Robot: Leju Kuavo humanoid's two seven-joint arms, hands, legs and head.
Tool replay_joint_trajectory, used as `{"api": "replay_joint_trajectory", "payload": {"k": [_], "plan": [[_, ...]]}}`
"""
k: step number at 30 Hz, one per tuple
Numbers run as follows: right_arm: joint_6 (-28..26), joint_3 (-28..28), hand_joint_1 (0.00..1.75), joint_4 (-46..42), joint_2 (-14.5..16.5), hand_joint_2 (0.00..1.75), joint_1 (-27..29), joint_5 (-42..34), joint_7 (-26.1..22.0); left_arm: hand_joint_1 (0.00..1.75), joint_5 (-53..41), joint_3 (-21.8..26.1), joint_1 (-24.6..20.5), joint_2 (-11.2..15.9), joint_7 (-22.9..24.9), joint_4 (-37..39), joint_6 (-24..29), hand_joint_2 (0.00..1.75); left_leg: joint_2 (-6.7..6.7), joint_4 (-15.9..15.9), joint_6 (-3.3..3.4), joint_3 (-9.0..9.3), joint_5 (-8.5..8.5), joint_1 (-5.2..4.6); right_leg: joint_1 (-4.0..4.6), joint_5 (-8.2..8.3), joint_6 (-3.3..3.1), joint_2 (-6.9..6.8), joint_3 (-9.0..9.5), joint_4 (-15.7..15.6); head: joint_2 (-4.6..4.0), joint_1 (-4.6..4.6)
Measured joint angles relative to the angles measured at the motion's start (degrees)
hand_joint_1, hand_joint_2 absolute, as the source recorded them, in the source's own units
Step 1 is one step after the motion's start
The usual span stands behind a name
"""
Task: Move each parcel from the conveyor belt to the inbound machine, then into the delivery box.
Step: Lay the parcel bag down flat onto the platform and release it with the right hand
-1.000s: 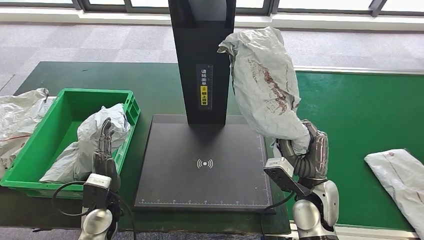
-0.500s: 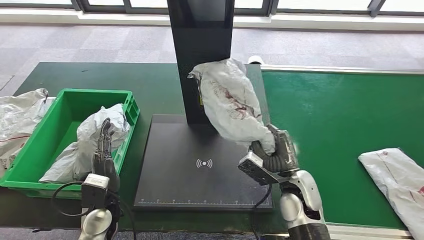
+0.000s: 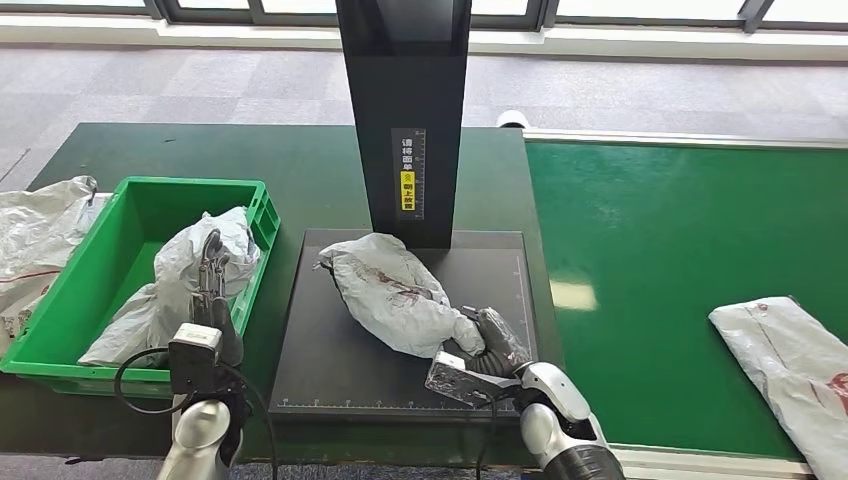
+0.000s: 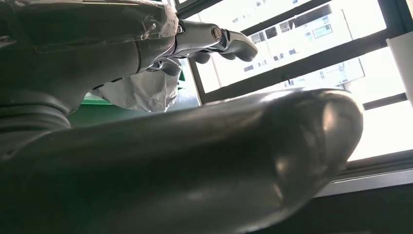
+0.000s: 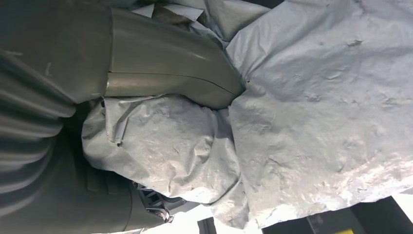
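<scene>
We look down on a dark green desk (image 3: 300,170) with grey carpet beyond it and window frames along the far wall. At the far left a crumpled white bag (image 3: 35,235) lies on the desk beside a green delivery box (image 3: 75,290), which holds one grey parcel in the box (image 3: 185,275). Our left hand (image 3: 208,290) hovers over the near right corner of that box with its fingers stretched out and nothing in them; in the left wrist view the left hand (image 4: 214,41) likewise shows extended fingers against bright windows. Next comes the black inbound machine (image 3: 330,370), a flat platform with an upright post (image 3: 405,110) carrying a yellow label. On the platform lies the held parcel (image 3: 395,295), a wrinkled grey plastic bag with reddish print, its near end gripped by our right hand (image 3: 490,345); the right wrist view shows the thumb pressed into the creased film (image 5: 302,107). To the right runs the bright green conveyor belt (image 3: 660,250), with one more waiting parcel (image 3: 790,355) at its near right edge. We count three parcels, plus the white bag.
</scene>
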Motion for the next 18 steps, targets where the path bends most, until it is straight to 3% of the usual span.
{"api": "replay_joint_trajectory", "payload": {"k": [16, 17, 18], "plan": [[1.3, 2.7, 1.75, 1.0, -1.0, 1.75, 1.6, 1.6, 2.7, 0.0, 0.5, 0.0, -3.6, 0.5, -0.3, 5.7, 0.9, 0.0, 0.09, 0.0, 0.0, 0.07, 0.0, 0.0, 0.0, 0.01, 0.0, 0.08, 0.02, 0.0, 0.0, 0.0], [1.5, 2.7, 1.56, 1.0, -1.0, 1.75, 1.6, 1.7, 2.9, 0.0, 0.5, 0.0, -3.8, 0.5, -0.3, 5.9, 0.9, 0.0, 0.09, 0.0, 0.0, 0.07, 0.0, 0.0, 0.0, 0.01, 0.0, 0.08, 0.02, 0.0, 0.0, 0.0], [1.7, 2.8, 1.13, 1.0, -1.0, 1.75, 1.7, 1.8, 3.0, 0.0, 0.5, 0.0, -4.0, 0.5, -0.3, 6.2, 0.9, 0.0, 0.09, 0.0, 0.0, 0.09, 0.0, 0.0, 0.0, 0.01, 0.0, 0.09, 0.03, 0.0, -0.01, 0.0]]}}
